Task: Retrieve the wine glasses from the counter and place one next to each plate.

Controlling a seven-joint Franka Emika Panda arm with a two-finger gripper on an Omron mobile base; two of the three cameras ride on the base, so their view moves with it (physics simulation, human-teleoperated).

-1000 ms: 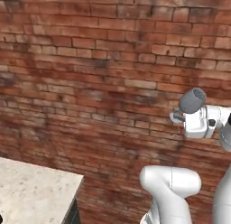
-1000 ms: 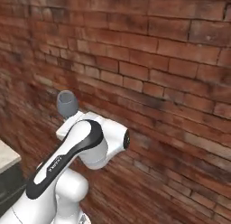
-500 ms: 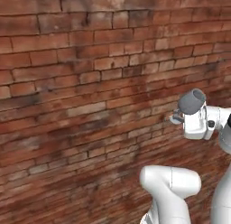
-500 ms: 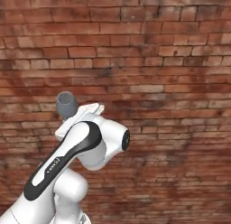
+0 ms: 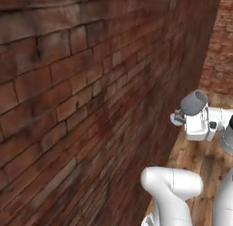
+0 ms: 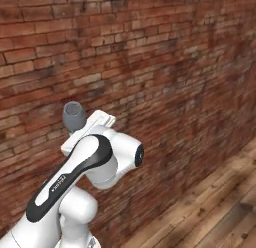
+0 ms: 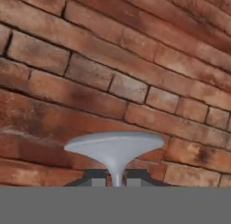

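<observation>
Glass (image 5: 194,102): grey, smoky, stemmed; rounded dark bowl with an open round mouth, thin stem, broad flat round foot. It is held up in the air, carried at the arm's tip, close in front of the wall.
Glass in right base view (image 6: 74,116): the bowl stands above the white wrist, tilted, mouth up and toward the wall.
Glass in hand view (image 7: 115,147): the foot spreads like a smooth pale-grey disc, flaring from the narrow stem that drops between the two fingertips.
Tool (image 7: 116,179): nearly shut, jaws pinched on the glass's stem; two small dark fingertips (image 7: 95,177) sit right and left of it, touching it.
Tool in left base view (image 5: 179,118): white blocky hand at the right, pointing left at the wall, bowl just above it.
Arm (image 6: 75,177): smooth glossy white shells with a black band and dark round joint cap.
Wall (image 5: 82,106): rough red-brown brick with darker stains and dark mortar lines, running from near left to far right.
Floor (image 6: 210,212): warm brown wooden planks with visible grain, at the lower right below the wall.
</observation>
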